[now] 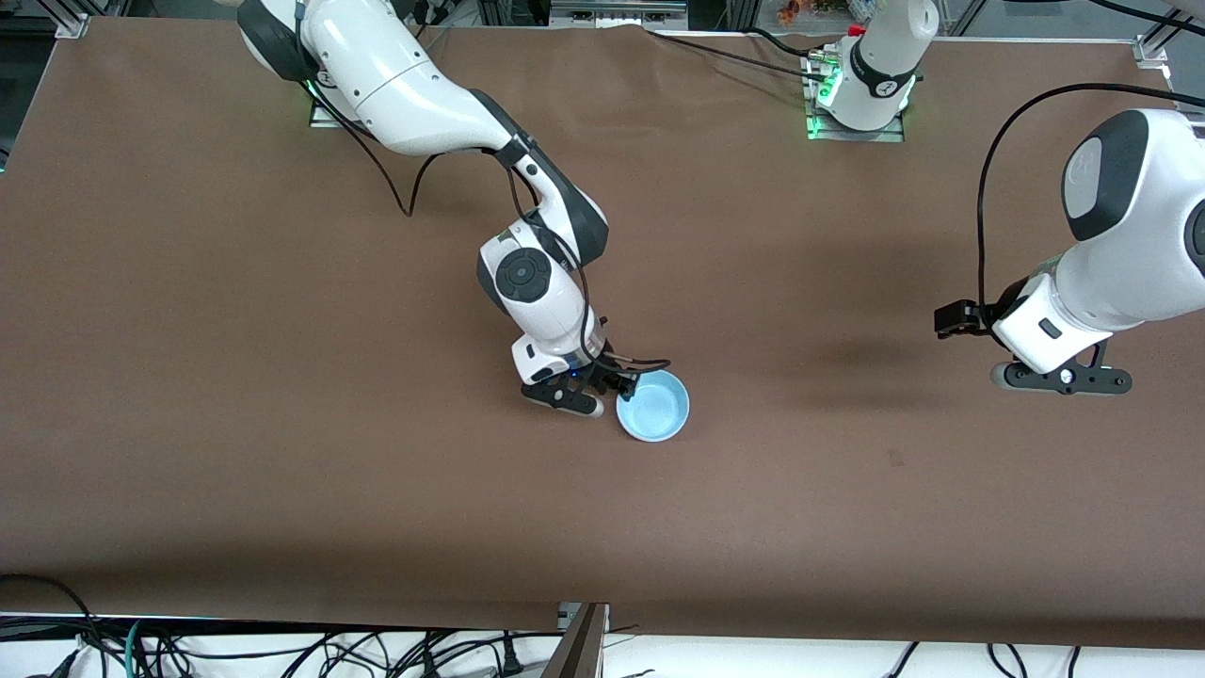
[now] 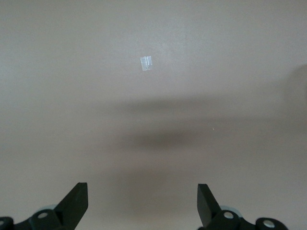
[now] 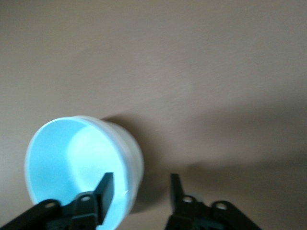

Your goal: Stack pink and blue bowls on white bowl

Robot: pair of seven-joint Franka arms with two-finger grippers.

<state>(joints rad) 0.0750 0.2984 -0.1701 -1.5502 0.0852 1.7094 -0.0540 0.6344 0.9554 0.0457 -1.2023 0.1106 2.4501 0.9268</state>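
Blue bowl (image 1: pixel 653 406) rim sits between right pincer (image 1: pixel 617 384) fingers.

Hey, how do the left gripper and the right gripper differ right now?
The right gripper sits low at the blue bowl, one finger inside its rim and one outside; the left gripper hangs over bare table toward the left arm's end. The left gripper's jaws stand wider than the right gripper's. Both are open, neither holding anything.
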